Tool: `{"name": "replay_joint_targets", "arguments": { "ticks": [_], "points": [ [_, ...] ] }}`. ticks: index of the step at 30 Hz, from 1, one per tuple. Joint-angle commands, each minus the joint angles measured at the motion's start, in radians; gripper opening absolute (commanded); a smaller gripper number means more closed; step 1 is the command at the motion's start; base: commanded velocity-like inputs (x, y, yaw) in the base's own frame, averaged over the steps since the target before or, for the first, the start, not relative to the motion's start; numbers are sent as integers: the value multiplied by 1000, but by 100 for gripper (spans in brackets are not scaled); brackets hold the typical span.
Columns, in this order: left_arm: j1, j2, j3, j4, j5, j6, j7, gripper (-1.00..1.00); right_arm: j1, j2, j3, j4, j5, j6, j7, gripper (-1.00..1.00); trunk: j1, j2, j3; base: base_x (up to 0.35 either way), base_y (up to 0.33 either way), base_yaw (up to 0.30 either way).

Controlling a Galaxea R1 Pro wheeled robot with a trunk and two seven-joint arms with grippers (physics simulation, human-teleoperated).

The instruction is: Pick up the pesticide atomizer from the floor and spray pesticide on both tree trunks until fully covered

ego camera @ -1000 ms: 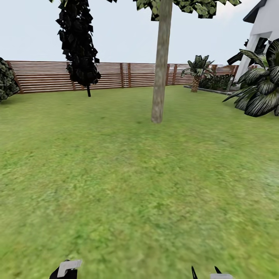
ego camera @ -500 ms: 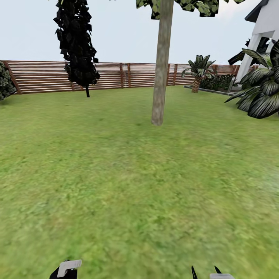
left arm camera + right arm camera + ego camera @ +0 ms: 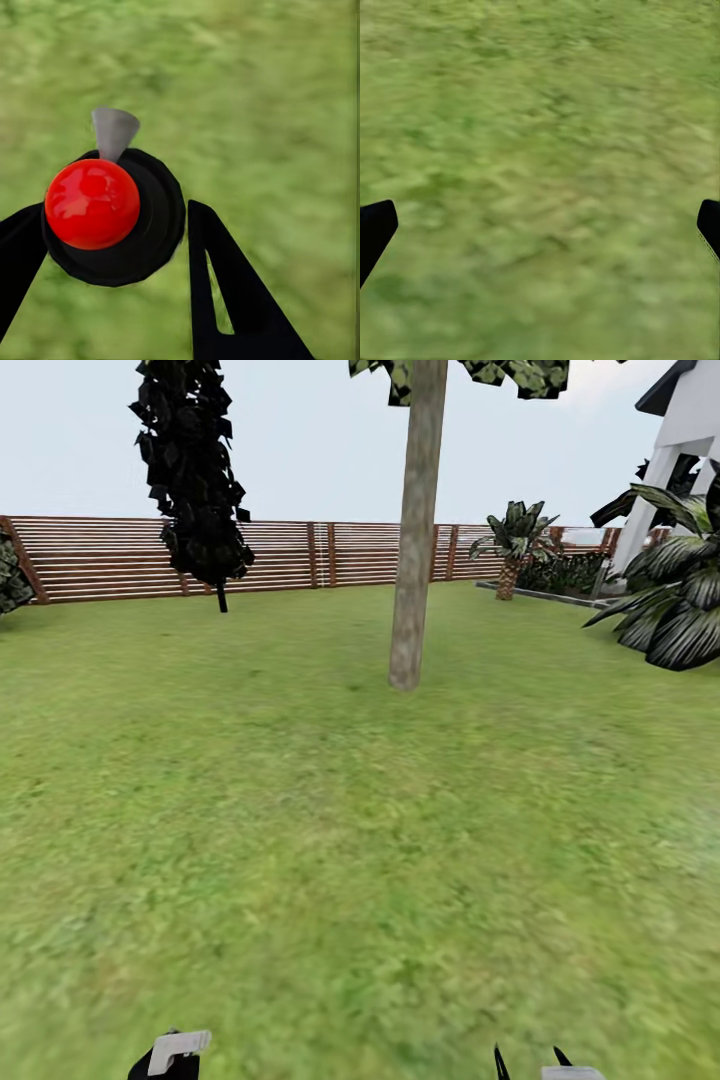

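In the left wrist view my left gripper [image 3: 112, 225] is shut on the pesticide atomizer [image 3: 112, 217], a black round body with a red ball top and a grey nozzle, over the grass. A tall tree with a bare grey-brown tree trunk [image 3: 412, 560] stands ahead on the garden lawn [image 3: 330, 840], a little right of centre and several metres off. My right gripper [image 3: 530, 1062] peeks in at the head view's bottom edge. Seen from the right wrist, the right gripper [image 3: 544, 221] is open with only grass between its fingers. No mist is visible.
A narrow black-leaved tree [image 3: 190, 470] stands at the back left before the brown slat fence [image 3: 300, 555]. Palm-like plants [image 3: 675, 610] and a white building [image 3: 690, 430] are at the right. A small palm [image 3: 512, 540] is by the far fence.
The whole head view has shifted as the robot rolls forward: the trunk's base sits slightly lower and the side plants have slid outward. Both grippers hold the same pose.
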Motion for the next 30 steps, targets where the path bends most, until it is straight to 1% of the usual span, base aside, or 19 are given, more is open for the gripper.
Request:
{"name": "replay_joint_targets", "arguments": {
  "ticks": [1, 30],
  "points": [
    [0, 0, 0, 0, 0, 0, 0, -100, 0, 1, 0, 0, 0, 0, 0, 100, 0, 0, 0, 342, -81, 0],
    [0, 0, 0, 0, 0, 0, 0, -100, 0, 0, 0, 0, 0, 0, 0, 100, 0, 0, 0, 342, -80, 0]
  ]
}}
